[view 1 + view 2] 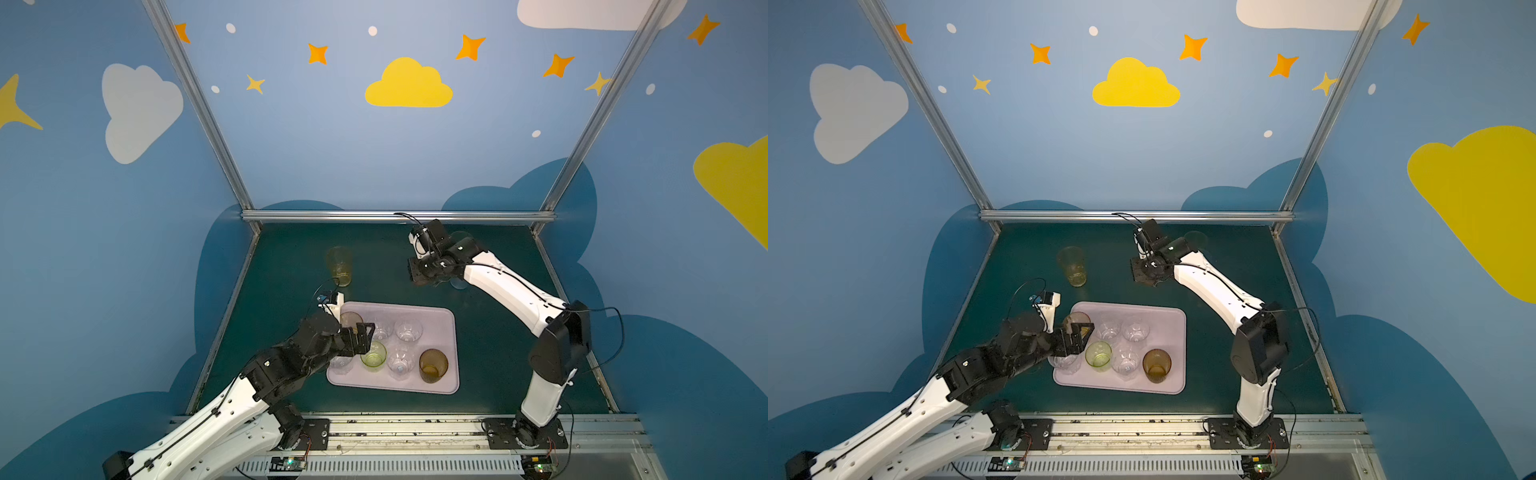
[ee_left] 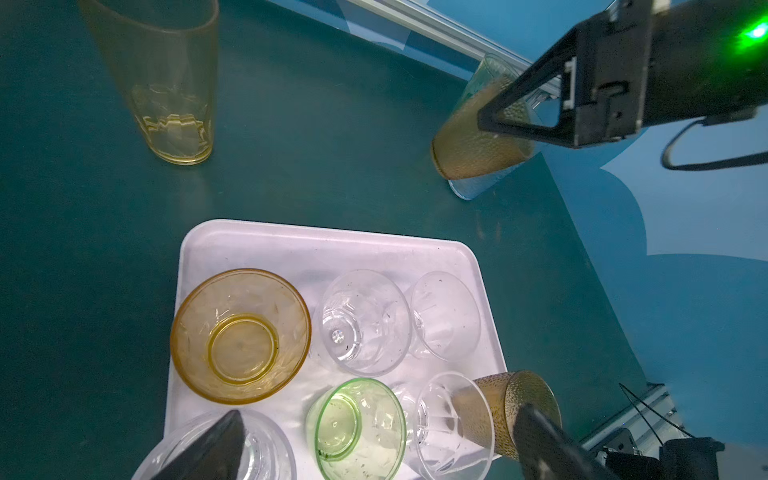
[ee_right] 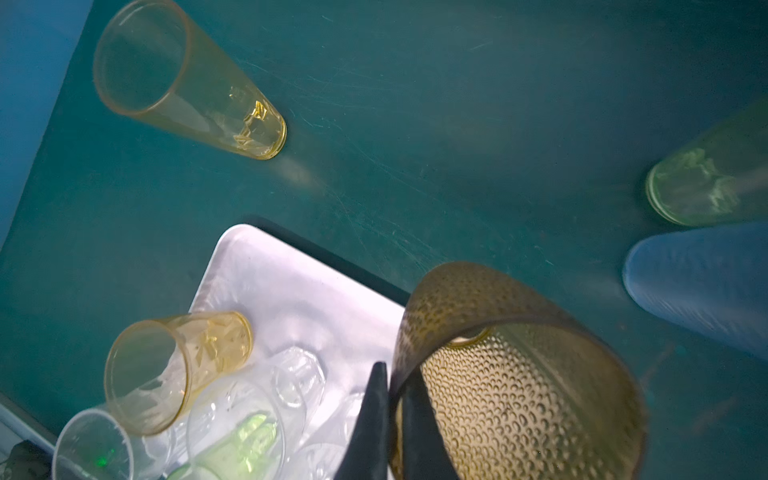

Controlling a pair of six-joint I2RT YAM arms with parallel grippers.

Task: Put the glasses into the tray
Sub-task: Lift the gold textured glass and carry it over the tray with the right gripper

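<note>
The lilac tray (image 1: 438, 318) (image 2: 332, 249) holds several glasses: an orange one (image 1: 351, 320) (image 2: 241, 336), a short green one (image 1: 373, 354) (image 2: 357, 424), a brown one (image 1: 433, 365) and clear ones (image 2: 363, 320). My left gripper (image 1: 360, 338) (image 2: 380, 411) hangs open over the tray's left side, its fingers well above the green glass without touching it. My right gripper (image 1: 415, 276) (image 3: 395, 374) is shut on the rim of a second brown dimpled glass (image 3: 519, 395) (image 2: 473, 145), held above the table behind the tray. A tall yellow glass (image 1: 340, 266) (image 3: 187, 83) stands on the table at back left.
A tall blue glass (image 3: 698, 282) and a tall green glass (image 3: 706, 187) stand on the dark green table (image 1: 291, 257) at the back right, mostly hidden behind the right arm in both top views. A metal rail (image 1: 395, 216) bounds the far edge.
</note>
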